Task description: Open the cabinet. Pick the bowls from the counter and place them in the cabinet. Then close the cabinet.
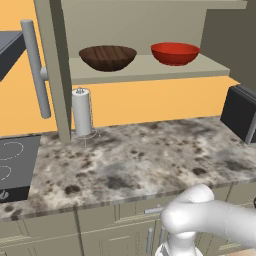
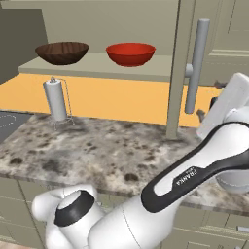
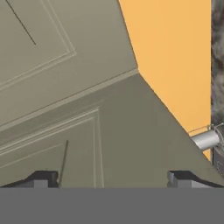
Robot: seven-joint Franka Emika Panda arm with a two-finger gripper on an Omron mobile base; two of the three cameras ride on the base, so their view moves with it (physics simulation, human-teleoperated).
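Note:
The cabinet [image 1: 150, 20] stands open, both doors swung out. On its inner shelf [image 1: 150, 68] sit the dark brown wood-grain bowl [image 1: 107, 57] [image 2: 62, 52] and, to its right, the glossy red bowl [image 1: 175, 53] [image 2: 130, 54]. The right door [image 2: 177, 68] shows edge-on with its grey bar handle [image 2: 196, 65]. My hand [image 2: 214, 103] is just right of that handle, by the door's outer face. In the hand view my gripper [image 3: 113, 179] is open with nothing in it, fingertips [image 3: 41, 178] wide apart and close to the door panel [image 3: 65, 109].
A paper towel holder [image 1: 81, 112] [image 2: 55, 99] stands on the granite counter [image 1: 140, 160] below the shelf. A black stovetop [image 1: 15, 165] lies at the left, a black appliance [image 1: 242, 112] at the right. The left door's handle [image 1: 36, 67] juts out over the counter.

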